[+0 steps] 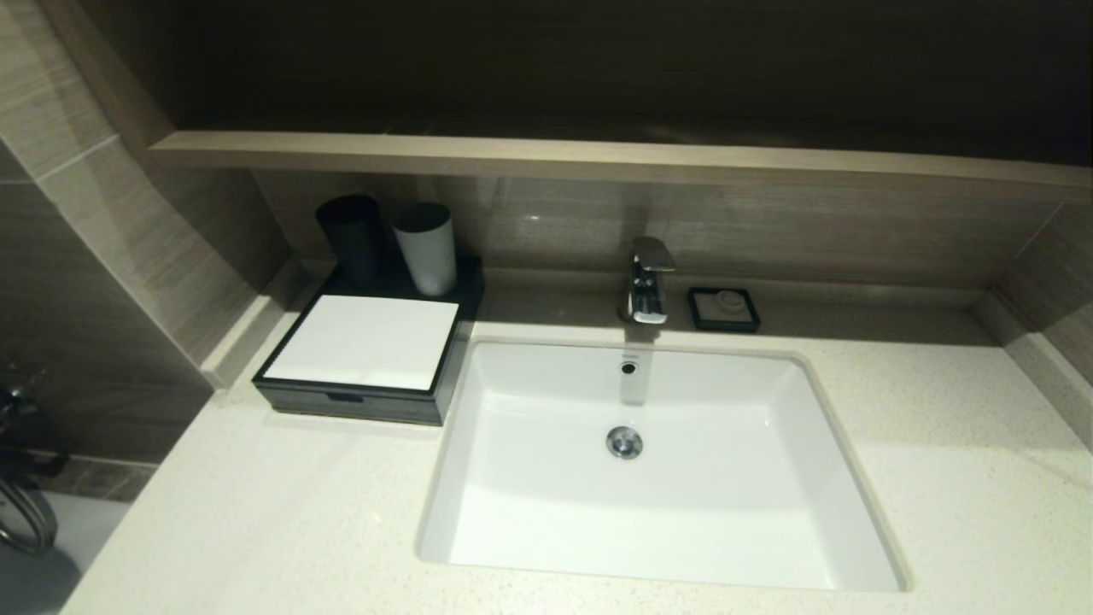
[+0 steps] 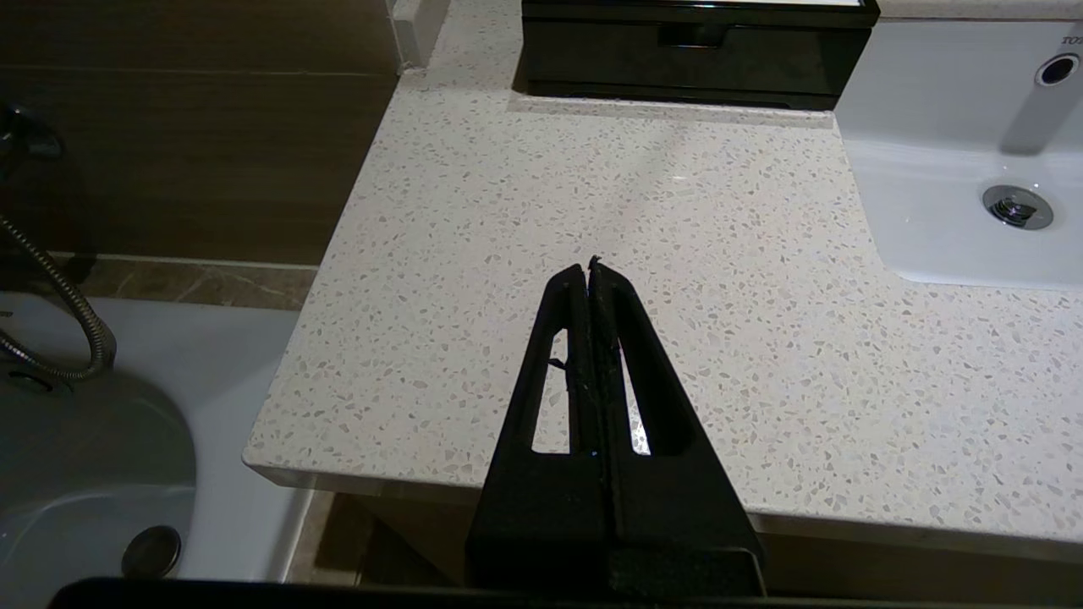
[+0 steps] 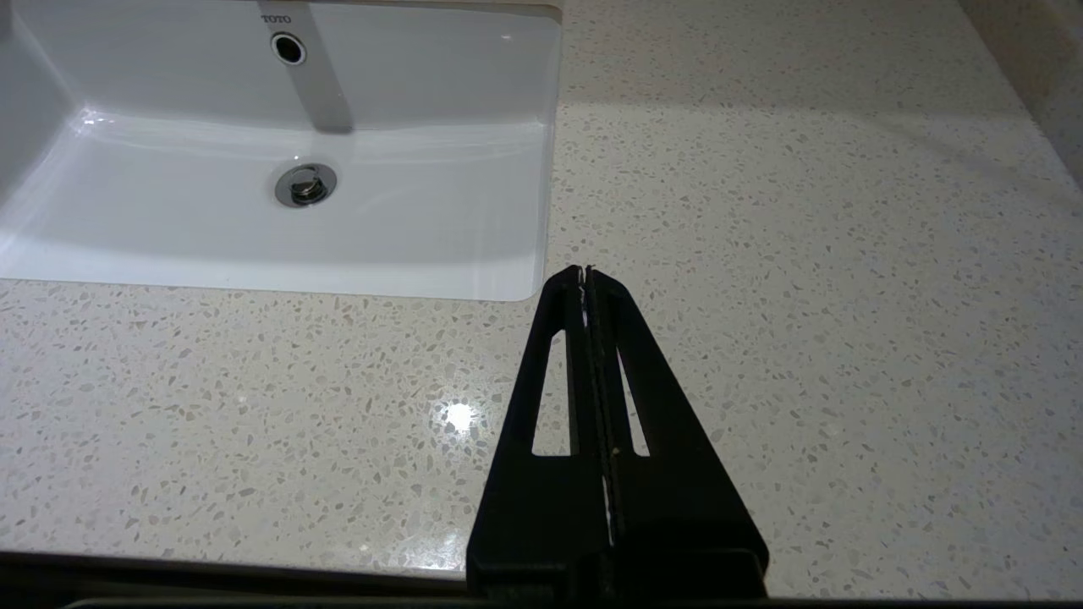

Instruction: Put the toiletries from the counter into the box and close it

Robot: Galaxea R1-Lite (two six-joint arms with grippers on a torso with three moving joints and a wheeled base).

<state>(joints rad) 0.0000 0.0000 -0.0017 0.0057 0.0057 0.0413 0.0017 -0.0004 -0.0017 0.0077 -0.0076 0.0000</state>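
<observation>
1. The black box with its white top panel sits on the worktop against the left wall, just beside the basin. Its front drawer looks pushed in flush, so it reads as closed.
2. No sachets or sleeves show anywhere on the worktop in any view; they are probably inside the box, though its contents are hidden.
3. A black cup and a white cup stand on the box's rear edge, and a soap dish sits by the tap, well clear of any reach.
4. The left gripper hangs low over the worktop's near edge, pointing toward the box, fingers pressed together, holding nothing.
5. The right gripper does likewise near the basin's right corner, fingers together and bare.
</observation>
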